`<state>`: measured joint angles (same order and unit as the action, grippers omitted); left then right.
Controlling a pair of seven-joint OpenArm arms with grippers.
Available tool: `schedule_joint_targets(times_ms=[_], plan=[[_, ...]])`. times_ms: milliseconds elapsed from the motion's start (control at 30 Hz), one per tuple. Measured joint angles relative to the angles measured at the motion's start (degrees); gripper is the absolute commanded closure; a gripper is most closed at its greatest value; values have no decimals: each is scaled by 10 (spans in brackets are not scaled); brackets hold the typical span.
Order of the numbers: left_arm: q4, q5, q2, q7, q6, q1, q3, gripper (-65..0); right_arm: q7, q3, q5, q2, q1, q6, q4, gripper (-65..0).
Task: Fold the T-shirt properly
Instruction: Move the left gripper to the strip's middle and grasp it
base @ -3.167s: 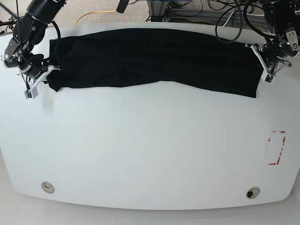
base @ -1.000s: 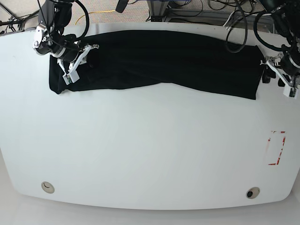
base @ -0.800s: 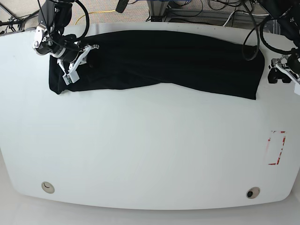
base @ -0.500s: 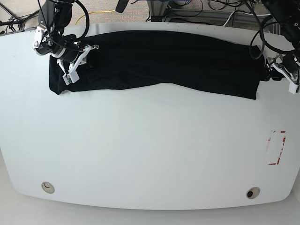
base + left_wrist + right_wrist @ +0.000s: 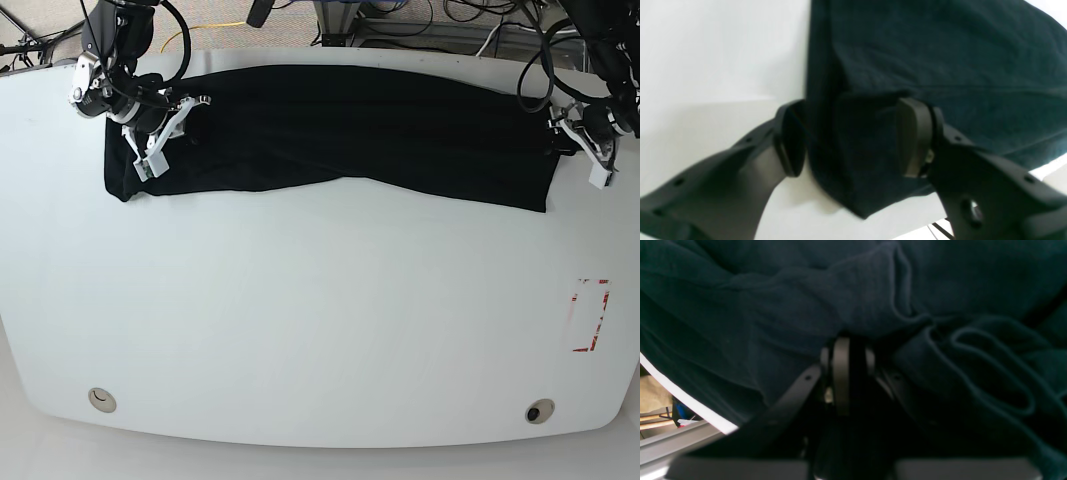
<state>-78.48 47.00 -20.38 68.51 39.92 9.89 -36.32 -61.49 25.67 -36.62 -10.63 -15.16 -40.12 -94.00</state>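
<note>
White table (image 5: 300, 320), black T-shirt (image 5: 350, 125) along far edge

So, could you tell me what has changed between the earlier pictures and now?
The right gripper moved from the T-shirt's end onto the cloth and pinched it. The left gripper swung away, then returned with jaws open around the other edge. The shirt stayed stretched along the table.
</note>
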Motion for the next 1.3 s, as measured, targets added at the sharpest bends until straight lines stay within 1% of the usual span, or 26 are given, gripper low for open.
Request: schedule_joint_targets(times_ms=[100,233,267,333,367,433,467,500,700,767,900,1067,1167,1267,1300], plan=[[13,39,1,-9,0,0,18,-375,0,0,0,0,0,0,0,-55],[21,58,-1,-12,0,1,38,-371,0,0,0,0,0,0,0,-55],[21,58,-2,-13,0,1,40,-360,0,0,0,1,0,0,0,-55],[21,59,-2,-14,0,0,48,-281,0,2,0,4,0,0,0,-55],[21,58,-2,-14,0,0,52,-219,0,2,0,5,0,0,0,-55],[21,57,-1,-7,0,0,61,-71,0,2,1,5,0,0,0,-55],[21,56,0,-4,0,0,63,-24,0,2,2,5,0,0,0,-55],[22,53,1,-3,0,2,64,-6,0,2,2,5,1,0,0,-55],[15,51,2,0,0,4,64,-17,0,2,2,5,2,0,0,-55],[-14,38,2,12,0,14,64,-17,0,2,2,5,1,0,0,-55],[-112,37,0,19,-1,37,65,-17,0,2,3,6,2,0,0,-55],[-227,36,1,97,-2,19,103,-21,0,2,3,6,2,0,0,-55],[-283,53,25,120,-1,0,142,-21,0,2,3,6,2,0,0,-55],[-297,79,50,122,0,-14,186,-22,0,2,3,7,2,0,0,-55],[-297,76,55,121,0,-18,197,-22,0,2,3,6,2,0,0,-55]])
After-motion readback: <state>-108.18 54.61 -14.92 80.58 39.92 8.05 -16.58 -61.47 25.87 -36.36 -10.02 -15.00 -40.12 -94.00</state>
